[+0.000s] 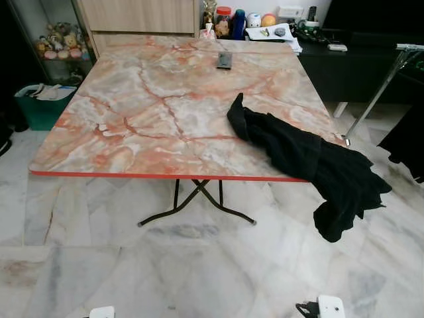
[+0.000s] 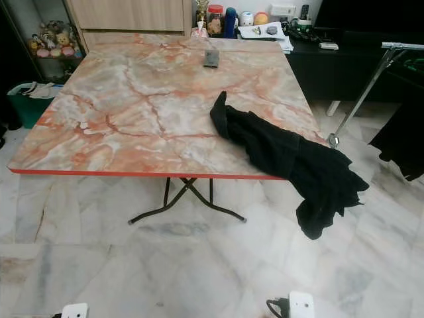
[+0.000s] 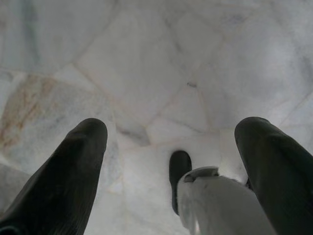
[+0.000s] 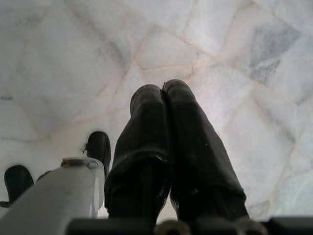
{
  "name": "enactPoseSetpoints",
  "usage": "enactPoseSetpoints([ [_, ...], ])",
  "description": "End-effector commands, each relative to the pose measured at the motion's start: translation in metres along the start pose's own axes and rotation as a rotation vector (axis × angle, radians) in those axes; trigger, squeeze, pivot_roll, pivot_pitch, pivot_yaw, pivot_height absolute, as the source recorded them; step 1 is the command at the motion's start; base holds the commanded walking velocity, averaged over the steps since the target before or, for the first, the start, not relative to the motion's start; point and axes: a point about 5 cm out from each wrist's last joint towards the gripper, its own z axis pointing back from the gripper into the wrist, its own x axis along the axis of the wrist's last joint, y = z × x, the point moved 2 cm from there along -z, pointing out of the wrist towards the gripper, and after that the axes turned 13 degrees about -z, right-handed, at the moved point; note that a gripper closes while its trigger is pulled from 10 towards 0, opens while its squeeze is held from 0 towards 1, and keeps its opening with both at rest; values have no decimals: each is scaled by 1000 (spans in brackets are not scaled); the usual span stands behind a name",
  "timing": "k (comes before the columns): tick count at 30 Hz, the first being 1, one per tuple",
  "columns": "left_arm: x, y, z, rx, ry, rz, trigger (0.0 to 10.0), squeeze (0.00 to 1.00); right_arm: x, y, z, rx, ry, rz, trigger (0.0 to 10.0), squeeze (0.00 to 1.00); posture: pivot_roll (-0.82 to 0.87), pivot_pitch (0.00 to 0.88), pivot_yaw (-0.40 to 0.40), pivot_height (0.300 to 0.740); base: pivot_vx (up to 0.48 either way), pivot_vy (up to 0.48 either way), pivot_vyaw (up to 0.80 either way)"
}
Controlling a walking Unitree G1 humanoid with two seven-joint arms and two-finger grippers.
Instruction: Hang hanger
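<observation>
Sideways, black garment point(image 1: 311, 165) overhanging table point(image 1: 132, 132).

1. A square folding table point(image 1: 132, 126) with a pink marbled top stands on pale marble floor tiles point(image 1: 199, 271).
2. A small dark phone-like object point(image 1: 224, 60) lies near its far edge.
3. A green bin point(image 1: 41, 106) sits beside the left corner.
4. Jars and bottles point(image 1: 228, 21) crowd the back counter.
</observation>
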Motion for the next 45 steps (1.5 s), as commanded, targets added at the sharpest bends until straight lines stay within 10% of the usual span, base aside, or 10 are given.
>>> enactPoseSetpoints([
  [1,-32,-21,6,-129,218,-118,10000,0,-10,30,-6,43,139,-84,10000,0,107,117,-64,740,0,-334,0],
  [45,-26,-19,4,-136,206,-123,10000,0,-17,30,-4,35,157,-80,10000,0,107,152,-46,740,0,-334,0],
])
